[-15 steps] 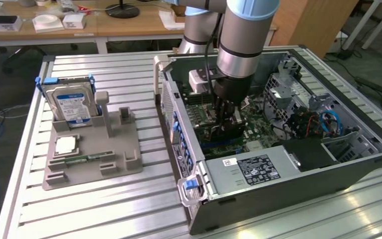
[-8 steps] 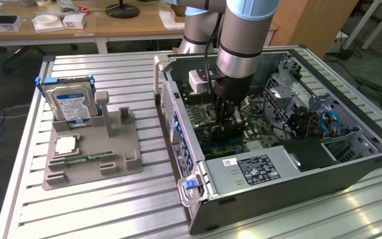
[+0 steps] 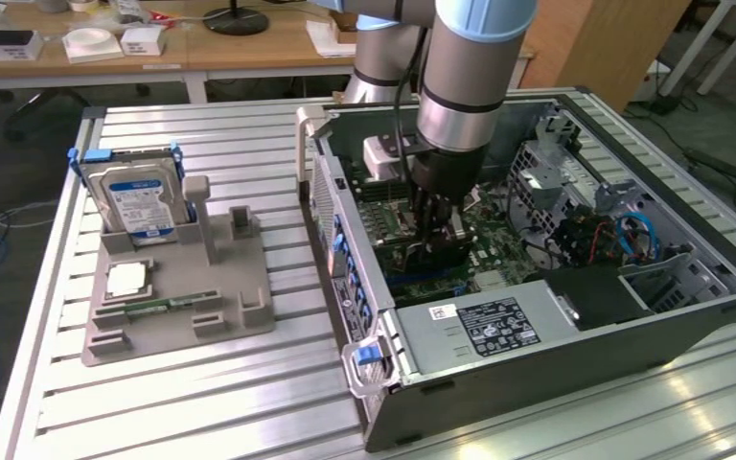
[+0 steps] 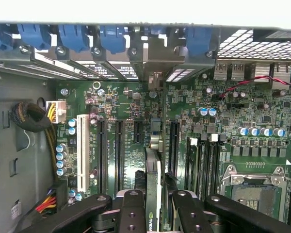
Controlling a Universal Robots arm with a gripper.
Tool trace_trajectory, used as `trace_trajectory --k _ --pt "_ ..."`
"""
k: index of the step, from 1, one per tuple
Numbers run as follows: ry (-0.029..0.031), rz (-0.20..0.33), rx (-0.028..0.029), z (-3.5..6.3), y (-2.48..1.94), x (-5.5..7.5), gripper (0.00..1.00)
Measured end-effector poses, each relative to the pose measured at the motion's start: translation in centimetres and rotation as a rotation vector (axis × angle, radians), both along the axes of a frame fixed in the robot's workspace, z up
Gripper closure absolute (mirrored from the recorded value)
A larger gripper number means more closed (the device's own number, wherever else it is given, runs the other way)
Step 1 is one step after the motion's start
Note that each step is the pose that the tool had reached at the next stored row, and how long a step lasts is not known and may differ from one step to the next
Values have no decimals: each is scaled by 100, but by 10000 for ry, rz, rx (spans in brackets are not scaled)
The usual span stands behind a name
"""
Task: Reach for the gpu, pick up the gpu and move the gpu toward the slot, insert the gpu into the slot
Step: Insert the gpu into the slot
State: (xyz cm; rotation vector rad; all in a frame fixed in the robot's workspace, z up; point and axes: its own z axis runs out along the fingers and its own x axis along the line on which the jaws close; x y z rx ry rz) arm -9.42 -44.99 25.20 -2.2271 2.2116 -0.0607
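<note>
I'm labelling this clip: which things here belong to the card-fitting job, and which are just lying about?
In the job:
- gpu, held edge-on in the pincer
- slot on the green motherboard

Lying about:
- hard drive
- grey holder
- power supply

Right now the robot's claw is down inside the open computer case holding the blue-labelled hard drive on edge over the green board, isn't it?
Not quite. The gripper, down inside the computer case, holds the gpu, a thin dark card on edge over the green motherboard, as the wrist view shows. The blue-labelled hard drive stands in the grey holder outside the case, in the exterior view.
</note>
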Motion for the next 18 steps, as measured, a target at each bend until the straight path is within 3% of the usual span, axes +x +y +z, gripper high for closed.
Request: trace_trajectory --k 18 --pt "-1 0 3 -23 0 -7 74"
